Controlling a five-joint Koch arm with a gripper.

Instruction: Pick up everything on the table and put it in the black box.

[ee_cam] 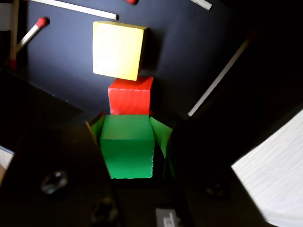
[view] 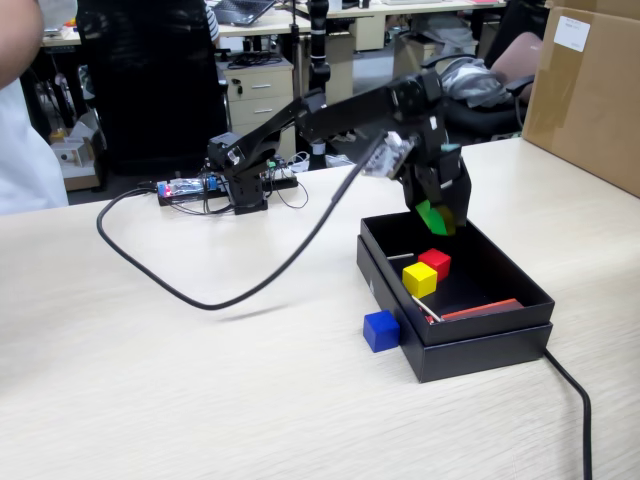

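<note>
My claw is pinching the small green wooden cube between its two green-padded jaws, one pad pressed on each side face, as the wrist view shows. In the fixed view I hang over the far half of the shallow matte black cardboard box, with the cube held above the floor, not resting on it.

Directly beneath my load in the wrist view sits the small red cube, and just beyond it, touching or nearly so, the small yellow cube. That is my main worry: if I let go here, I judge the green cube will land on the red one's top or edge, bounce, and perhaps hop the low wall. A small shift toward the bare black floor first would be safer.

Thin white matchsticks with red heads lie scattered on the box floor; a cube coming down on one could rock or roll aside.

Outside the box, the small blue cube sits on the pale beige wood-grain tabletop, just beside the box's left wall, towards its near end. It is not yet collected, and so close to the wall that my jaws may nudge the box or jam against it when I reach down.
</note>
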